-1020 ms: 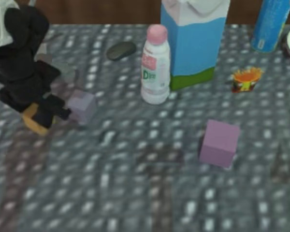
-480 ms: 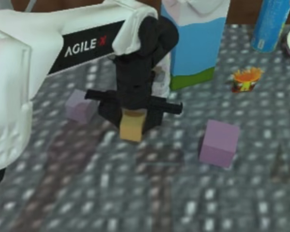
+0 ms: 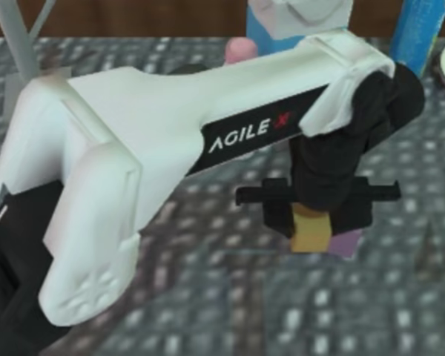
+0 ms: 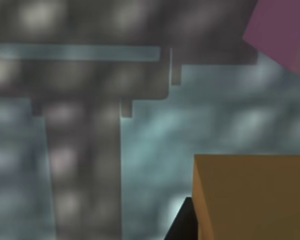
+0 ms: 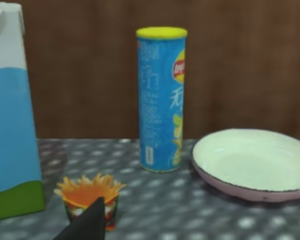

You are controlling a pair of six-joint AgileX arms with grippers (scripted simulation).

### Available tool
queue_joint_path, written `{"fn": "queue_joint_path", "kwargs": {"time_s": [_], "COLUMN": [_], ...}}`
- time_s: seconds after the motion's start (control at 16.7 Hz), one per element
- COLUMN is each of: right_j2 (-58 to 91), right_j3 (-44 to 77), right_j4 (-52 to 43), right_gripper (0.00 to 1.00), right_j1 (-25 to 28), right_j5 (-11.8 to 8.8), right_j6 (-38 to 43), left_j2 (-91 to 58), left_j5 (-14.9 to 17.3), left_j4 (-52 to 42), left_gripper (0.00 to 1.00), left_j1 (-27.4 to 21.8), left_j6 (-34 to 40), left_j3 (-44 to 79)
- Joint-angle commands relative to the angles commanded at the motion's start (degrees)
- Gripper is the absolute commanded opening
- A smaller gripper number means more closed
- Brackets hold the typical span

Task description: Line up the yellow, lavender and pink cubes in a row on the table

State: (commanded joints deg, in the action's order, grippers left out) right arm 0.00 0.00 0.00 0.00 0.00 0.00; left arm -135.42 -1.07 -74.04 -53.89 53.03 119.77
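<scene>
Left arm: the white AgileX arm reaches from the near left across the table to right of centre, hiding much of the table's left and middle in the top view.
Left gripper [image 3: 309, 222]: black, pointing down, jaws clamped on the small mustard-yellow matte cube [image 3: 311, 231].
Yellow cube: held above the dark grey woven table with white speckles [image 3: 230, 304], just beside the pink cube on its left; the left wrist view shows it clear of the surface.
Pink cube: the large pinkish-mauve matte cube [image 3: 347, 243] sits on the table right of centre, mostly hidden under the gripper.
Lavender cube: hidden by the arm.
Right gripper: only a dark fingertip [image 5: 87, 224] shows in the right wrist view; I cannot tell how its jaws stand.
Far side: blue-and-white carton [image 3: 300, 18], pink-capped white bottle [image 3: 239, 49], tall blue crisp tube with yellow lid [image 5: 161, 100], white pink-rimmed plate [image 5: 250, 162], small orange-and-red packet [image 5: 89, 196].
</scene>
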Motion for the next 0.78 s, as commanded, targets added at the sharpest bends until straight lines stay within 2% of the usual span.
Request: {"fn": "queue_joint_path", "kwargs": {"time_s": [0.48, 0.78], "right_j2": [0.00, 0.00], "right_j3": [0.00, 0.00], "right_j4": [0.00, 0.00], "right_gripper": [1.00, 1.00], "right_j1": [0.00, 0.00], "right_j5": [0.00, 0.00], "right_j6": [0.00, 0.00], "left_j2": [-0.10, -2.19], "left_j5": [-0.07, -0.11], "left_j4": [0.86, 10.97], "left_gripper": [0.00, 0.00], "left_j1": [-0.90, -0.73], "left_j6": [1.26, 1.27], "left_j3": [-0.19, -7.67]}}
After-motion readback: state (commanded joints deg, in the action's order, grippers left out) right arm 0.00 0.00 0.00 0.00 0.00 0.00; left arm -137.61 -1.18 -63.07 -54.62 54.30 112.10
